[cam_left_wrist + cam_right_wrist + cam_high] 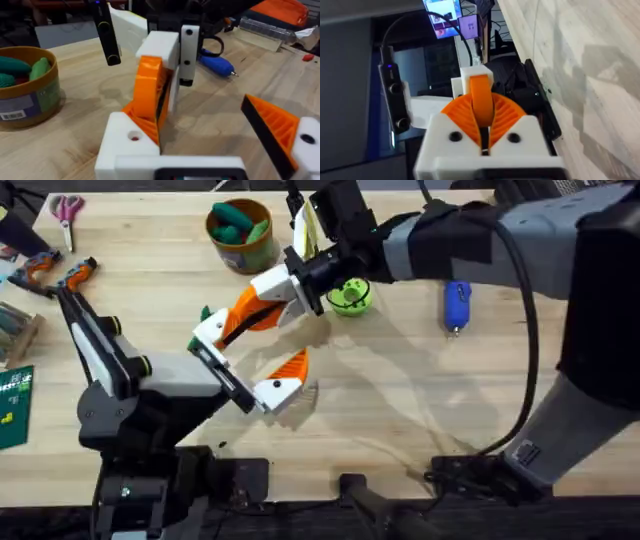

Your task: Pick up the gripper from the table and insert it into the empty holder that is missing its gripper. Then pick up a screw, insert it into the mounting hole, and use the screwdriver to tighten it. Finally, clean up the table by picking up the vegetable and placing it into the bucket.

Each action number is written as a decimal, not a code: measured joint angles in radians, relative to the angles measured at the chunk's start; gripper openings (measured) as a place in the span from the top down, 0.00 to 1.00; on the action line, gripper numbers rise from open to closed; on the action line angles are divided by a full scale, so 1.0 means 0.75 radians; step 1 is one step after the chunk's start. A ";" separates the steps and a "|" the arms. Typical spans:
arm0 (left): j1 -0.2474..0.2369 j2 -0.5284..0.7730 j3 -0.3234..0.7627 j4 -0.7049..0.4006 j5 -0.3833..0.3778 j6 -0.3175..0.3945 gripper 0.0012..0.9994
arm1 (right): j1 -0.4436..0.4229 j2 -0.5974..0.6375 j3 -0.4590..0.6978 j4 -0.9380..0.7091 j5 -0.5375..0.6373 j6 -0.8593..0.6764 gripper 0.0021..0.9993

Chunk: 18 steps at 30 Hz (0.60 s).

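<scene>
My right gripper (250, 312) reaches in from the right, shut on the orange gripper (150, 90), which stands on edge between its white fingers (187, 47). The piece's lower end rests against the white holder (127, 142), the bare finger base of my left gripper (250, 352). That left gripper is open; its other finger carries an orange ribbed pad (275, 127). In the right wrist view the orange gripper (481, 100) sits clamped between my pads. The blue screwdriver (457, 305) lies at the right. The brown bucket (240, 240) stands at the back. A dark green vegetable tip (205, 313) peeks out behind the holder.
A lime-green ring (350, 297) sits just beside my right gripper. Scissors (67, 210) and orange-handled hand tools (60, 275) lie at the far left, with a green board (12, 405) at the left edge. The bucket holds green toy items.
</scene>
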 joint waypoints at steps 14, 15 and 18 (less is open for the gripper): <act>-0.001 0.000 0.001 0.000 0.008 0.021 0.01 | 0.025 0.000 0.000 -0.009 0.017 -0.036 0.72; -0.001 0.000 0.001 0.000 0.009 0.023 0.01 | 0.025 0.000 0.000 -0.009 0.016 -0.042 0.72; -0.001 -0.005 0.001 0.001 0.010 0.038 0.01 | 0.022 0.001 -0.001 -0.017 0.014 -0.066 0.59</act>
